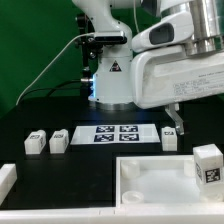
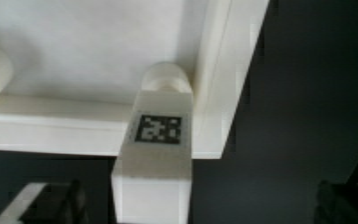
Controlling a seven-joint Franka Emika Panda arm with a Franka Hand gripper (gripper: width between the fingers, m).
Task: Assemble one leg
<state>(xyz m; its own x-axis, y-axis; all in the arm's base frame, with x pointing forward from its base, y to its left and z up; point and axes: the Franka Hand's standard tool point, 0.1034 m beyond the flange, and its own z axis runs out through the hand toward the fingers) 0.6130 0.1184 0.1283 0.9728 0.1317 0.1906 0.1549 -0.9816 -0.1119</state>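
One leg [image 2: 155, 150], a white block with a square tag, points with its rounded end into a corner of the white tray [image 2: 87, 115]. My gripper [image 2: 202, 208] is open. Its dark fingers [image 2: 43, 205] stand wide apart on either side of the leg, with dark gaps between them and the leg. In the exterior view this leg [image 1: 208, 164] stands upright at the right corner of the tray [image 1: 150, 183], and one of my fingers is visible there. Three more legs stand on the table [image 1: 37, 143], [image 1: 59, 141], [image 1: 169, 138].
The marker board [image 1: 122, 135] lies behind the tray in the middle of the black table. The arm's white body [image 1: 180, 70] hangs over the exterior view's right half. A white part [image 1: 6, 180] lies at the exterior view's left edge.
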